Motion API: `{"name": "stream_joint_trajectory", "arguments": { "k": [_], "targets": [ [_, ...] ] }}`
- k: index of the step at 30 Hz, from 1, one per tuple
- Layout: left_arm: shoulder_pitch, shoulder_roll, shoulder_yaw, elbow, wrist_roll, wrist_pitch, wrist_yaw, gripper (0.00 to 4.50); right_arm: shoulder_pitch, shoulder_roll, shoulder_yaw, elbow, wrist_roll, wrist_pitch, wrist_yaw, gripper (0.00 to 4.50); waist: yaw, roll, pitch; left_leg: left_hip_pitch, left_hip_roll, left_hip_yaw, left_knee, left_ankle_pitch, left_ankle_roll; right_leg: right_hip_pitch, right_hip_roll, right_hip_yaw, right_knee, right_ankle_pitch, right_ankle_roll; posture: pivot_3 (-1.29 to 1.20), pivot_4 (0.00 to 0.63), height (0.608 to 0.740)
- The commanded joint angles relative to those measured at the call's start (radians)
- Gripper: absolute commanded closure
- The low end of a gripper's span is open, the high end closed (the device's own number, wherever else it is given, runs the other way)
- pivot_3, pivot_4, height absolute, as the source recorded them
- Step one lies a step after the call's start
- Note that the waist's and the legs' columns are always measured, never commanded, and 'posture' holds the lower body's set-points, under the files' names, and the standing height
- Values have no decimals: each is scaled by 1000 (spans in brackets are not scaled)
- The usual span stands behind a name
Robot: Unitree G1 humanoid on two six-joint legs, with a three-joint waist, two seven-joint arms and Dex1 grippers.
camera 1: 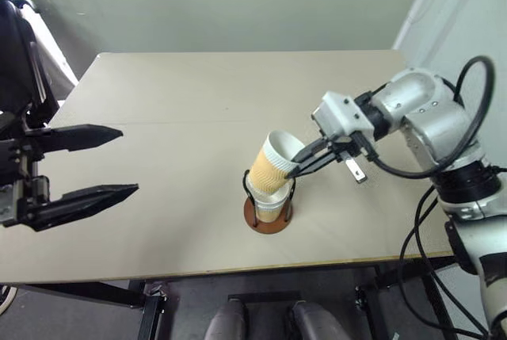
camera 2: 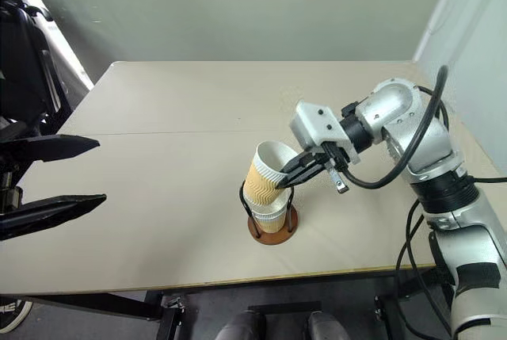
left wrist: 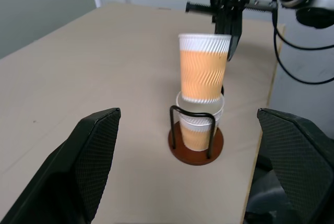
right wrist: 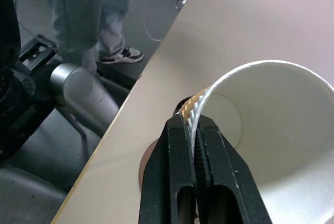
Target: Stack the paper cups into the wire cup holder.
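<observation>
Both head views look forward and down over the table (camera 1: 198,86). Each wrist view looks along its own fingers; both share the held cup (left wrist: 203,67), close beyond the right fingers (right wrist: 180,177).

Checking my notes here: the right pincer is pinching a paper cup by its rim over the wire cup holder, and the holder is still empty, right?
Not empty. The left wrist view shows a cup already seated in the wire cup holder. The rest holds: the right pincer pinches a paper cup by its rim above it.
</observation>
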Motion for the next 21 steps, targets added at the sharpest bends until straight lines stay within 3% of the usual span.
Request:
{"name": "stream_joint_trajectory", "arguments": {
  "k": [1, 5, 8, 15, 19, 21],
  "targets": [
    [10, 4, 37, -15, -14, -3, 9, 0, -12, 5, 3, 5, -37, -37, 7, 4469, 0, 0, 0, 0, 0, 0, 0, 0, 0, 0, 0, 0, 0, 0, -1, 0, 150, 740],
    [21, 11, 35, -13, -8, -12, 8, 0, -14, 18, 6, 20, -60, -54, 9, 4469, 0, 0, 0, 0, 0, 0, 0, 0, 0, 0, 0, 0, 0, -1, -2, 0, 150, 740],
    [24, 15, 32, -10, -4, -17, 6, 0, -12, 23, 6, 22, -73, -56, 10, 3914, 0, 0, 0, 0, 1, 0, 0, 0, 0, 0, 1, 0, 0, -1, -2, 0, 150, 740],
    [16, 27, 18, 4, -5, -26, -11, 0, -3, 18, -6, -6, -72, -32, 8, 1477, 0, 0, 0, 0, 1, 0, 0, 0, -1, 0, 1, 0, 0, -1, -2, 0, 150, 740],
    [-38, 46, -85, 39, -3, -69, -15, 0, -14, -11, -85, 14, -54, 35, -57, 112, 3, 0, 0, 0, 1, 0, 0, 0, -1, 0, 1, 0, 0, -2, -4, 0, 150, 740],
    [-62, 53, -123, 60, 5, -89, -23, 0, -6, -42, -145, 29, -29, 81, -88, 47, 5, 0, 0, 0, 1, -1, 0, 0, -1, 0, 1, 0, 0, -2, -5, 0, 150, 740]
  ]
}}
